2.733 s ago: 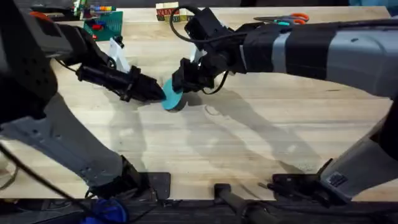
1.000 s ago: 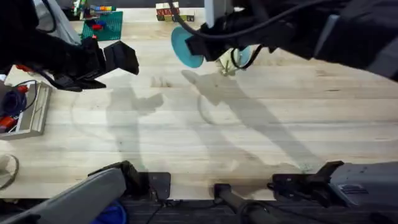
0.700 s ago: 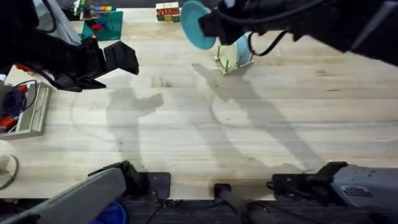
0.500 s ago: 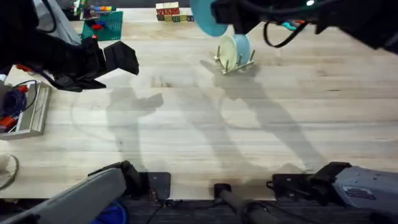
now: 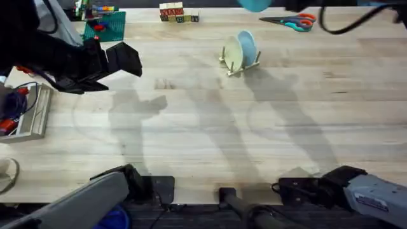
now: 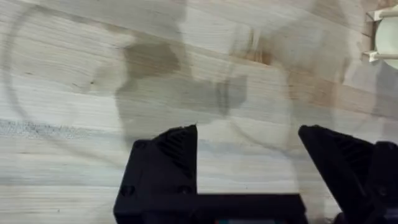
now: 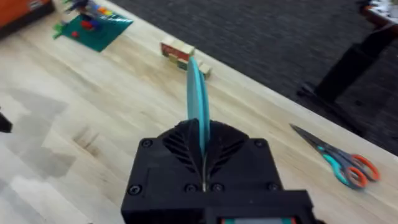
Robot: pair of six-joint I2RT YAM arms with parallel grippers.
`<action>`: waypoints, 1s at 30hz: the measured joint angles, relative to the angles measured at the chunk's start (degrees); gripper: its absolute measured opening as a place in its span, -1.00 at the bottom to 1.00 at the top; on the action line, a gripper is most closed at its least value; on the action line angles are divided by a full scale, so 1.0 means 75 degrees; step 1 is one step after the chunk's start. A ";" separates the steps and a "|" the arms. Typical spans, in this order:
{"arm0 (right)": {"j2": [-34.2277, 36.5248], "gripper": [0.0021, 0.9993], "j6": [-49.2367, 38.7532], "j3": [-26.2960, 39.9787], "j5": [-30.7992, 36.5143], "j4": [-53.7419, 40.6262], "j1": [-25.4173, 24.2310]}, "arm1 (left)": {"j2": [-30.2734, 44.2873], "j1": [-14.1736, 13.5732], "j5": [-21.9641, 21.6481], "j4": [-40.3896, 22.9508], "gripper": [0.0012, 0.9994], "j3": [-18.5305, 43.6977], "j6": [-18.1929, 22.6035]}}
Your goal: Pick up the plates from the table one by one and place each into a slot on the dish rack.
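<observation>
The dish rack [image 5: 242, 66] stands at the far middle of the table [image 5: 210, 140], with a cream-yellow plate [image 5: 233, 51] and a pale blue plate [image 5: 247, 45] upright in its slots. A bright cyan plate [image 5: 254, 4] hangs high at the table's far edge, beyond the rack. In the right wrist view this cyan plate [image 7: 198, 106] stands edge-on, with my right gripper [image 7: 203, 152] shut on it. My left gripper [image 5: 129, 60] hovers over the table's left side, well away from the rack. Its fingers [image 6: 177, 146] are open with bare wood between them, and a corner of the rack [image 6: 384, 31] shows beyond.
A green baseplate [image 5: 105, 25], small lettered blocks [image 5: 177, 12] and scissors [image 5: 296, 21] lie along the far edge. A tray with cables [image 5: 22, 113] sits at the left edge. The arms' bases line the near edge.
The right gripper lifted the cyan plate off the table's middle and carried it up and to the right, past the rack. The left gripper let go and withdrew to the left, then stayed still.
</observation>
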 joint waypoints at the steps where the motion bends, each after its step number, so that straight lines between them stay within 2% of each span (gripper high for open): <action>1: -0.0119 -0.94 -0.0003 0.0000 0.0000 -0.0083 -0.0109 | 0.0000 0.0000 0.0000 -0.0003 0.99 0.0000 0.0000; 13: -0.1070 -0.94 -0.0026 0.0000 0.0000 -0.0976 -0.1352 | -0.0001 0.0000 -0.0003 -0.0009 0.99 0.0000 0.0000; 26: -0.1191 -0.94 -0.0037 0.0000 0.0000 -0.1129 -0.1494 | 0.0000 0.0000 -0.0003 -0.0009 0.99 0.0000 0.0000; 30: -0.1190 -0.94 0.0430 0.0000 0.0000 -0.1128 -0.1494 | 0.0000 0.0000 -0.0006 -0.0011 0.99 0.0000 0.0000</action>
